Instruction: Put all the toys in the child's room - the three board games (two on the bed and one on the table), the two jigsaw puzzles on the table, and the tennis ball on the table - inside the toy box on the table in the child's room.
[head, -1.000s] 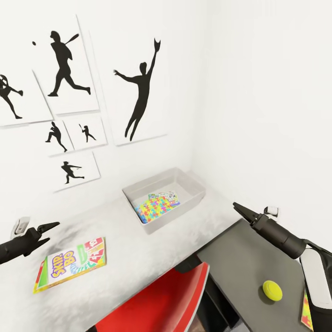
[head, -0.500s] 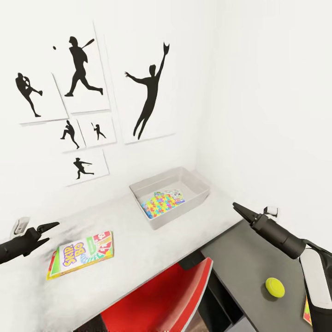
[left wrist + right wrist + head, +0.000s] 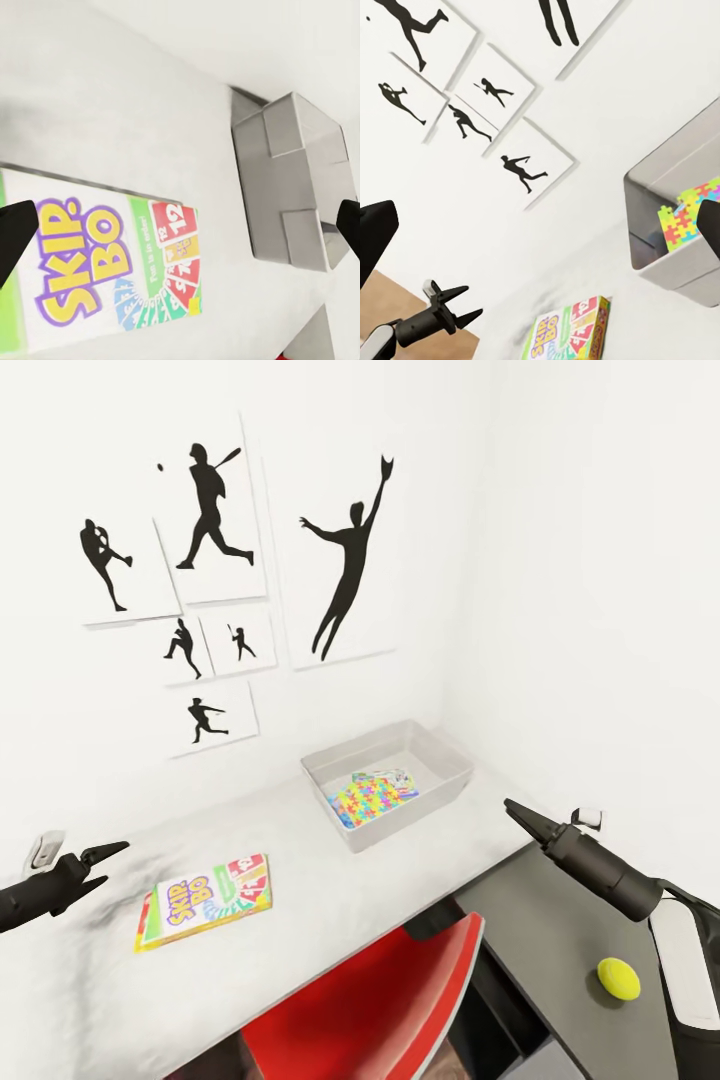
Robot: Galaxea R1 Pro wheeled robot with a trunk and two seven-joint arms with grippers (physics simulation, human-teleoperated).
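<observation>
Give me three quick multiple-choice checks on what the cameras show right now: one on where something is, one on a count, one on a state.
1. Where does the tennis ball lie?
A. Inside the toy box
B. On the dark-grey cabinet top
C. On the red chair

2. How many framed silhouette pictures hang on the wall in the head view?
A. Three
B. Six
C. Nine

3. How is the left gripper?
A. Open, holding nothing
B. Shut on the game box
C. Shut on the ball

Answers:
1. B: the ball rests on the dark-grey cabinet top, near the right arm, apart from the toy box.
2. B: six pictures are grouped above the table.
3. A: its fingers are spread and it hovers beside the Skip-Bo game box, not touching it.
</observation>
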